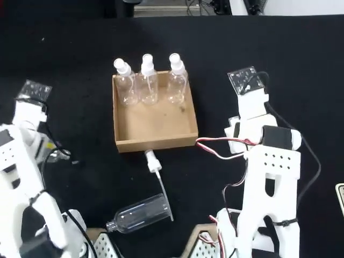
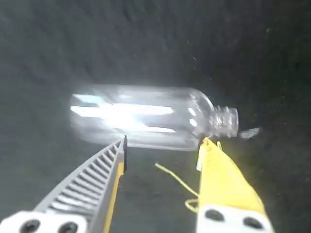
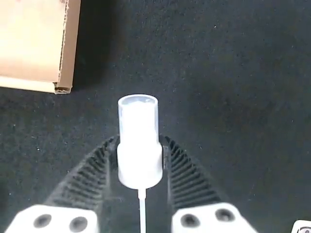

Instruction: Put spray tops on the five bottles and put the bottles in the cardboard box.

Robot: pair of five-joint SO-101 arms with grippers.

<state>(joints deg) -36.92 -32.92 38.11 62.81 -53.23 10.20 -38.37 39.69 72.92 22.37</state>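
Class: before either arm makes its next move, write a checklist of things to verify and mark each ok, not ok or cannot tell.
1. Spray top gripped in the right gripper jaws: ok.
2. Left gripper jaws open at the bare bottle: ok.
3. That bottle upright for capping: not ok, it lies on its side.
4. Cardboard box has free room: ok, three capped bottles stand along one wall.
5. Spray top's tube straight: cannot tell.
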